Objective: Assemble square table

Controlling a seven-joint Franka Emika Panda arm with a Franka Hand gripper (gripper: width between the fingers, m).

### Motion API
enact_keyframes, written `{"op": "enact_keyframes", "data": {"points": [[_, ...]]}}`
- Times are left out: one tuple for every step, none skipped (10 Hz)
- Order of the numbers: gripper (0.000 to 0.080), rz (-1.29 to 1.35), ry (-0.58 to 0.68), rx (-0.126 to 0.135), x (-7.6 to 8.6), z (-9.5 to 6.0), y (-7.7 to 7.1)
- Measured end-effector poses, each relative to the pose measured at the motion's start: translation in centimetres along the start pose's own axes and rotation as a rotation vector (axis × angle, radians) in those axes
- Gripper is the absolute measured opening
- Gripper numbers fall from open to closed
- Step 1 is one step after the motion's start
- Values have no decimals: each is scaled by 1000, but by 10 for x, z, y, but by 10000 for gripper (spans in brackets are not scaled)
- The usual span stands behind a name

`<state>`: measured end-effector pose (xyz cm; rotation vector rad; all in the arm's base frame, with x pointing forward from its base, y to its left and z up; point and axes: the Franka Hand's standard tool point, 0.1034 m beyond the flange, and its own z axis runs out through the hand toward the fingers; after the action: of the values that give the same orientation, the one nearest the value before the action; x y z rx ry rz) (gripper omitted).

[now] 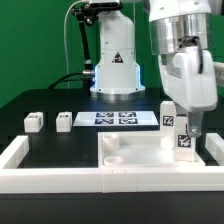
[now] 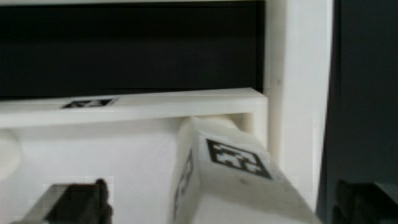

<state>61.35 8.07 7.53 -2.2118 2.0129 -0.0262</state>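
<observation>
Both jaws stand wide apart, flanking a tagged white leg (image 2: 228,165) without clamping it.

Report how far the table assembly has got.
Done: first leg stands upright by a far corner of the tabletop, seating unclear. In hand: the open gripper straddles the second leg. Left: third leg and fourth leg, loose.

A green backdrop (image 1: 30,40) (plain, evenly lit) stands behind the black worktable (image 1: 40,103) with its white rail (image 1: 60,181).
</observation>
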Motion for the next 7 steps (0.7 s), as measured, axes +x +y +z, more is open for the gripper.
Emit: {"op": "enact_keyframes", "data": {"points": [[641,-158,-1,1,-1,0,-1],[648,-276,-1,1,-1,0,-1],[648,-400,-1,-1,-1,1,-1],[649,-529,-3,-3,1,1,-3],[649,-641,-1,-5,3,1,-3],[649,-758,4,-12,3,2,-2],[649,-837,7,-23,3,2,-2]]}}
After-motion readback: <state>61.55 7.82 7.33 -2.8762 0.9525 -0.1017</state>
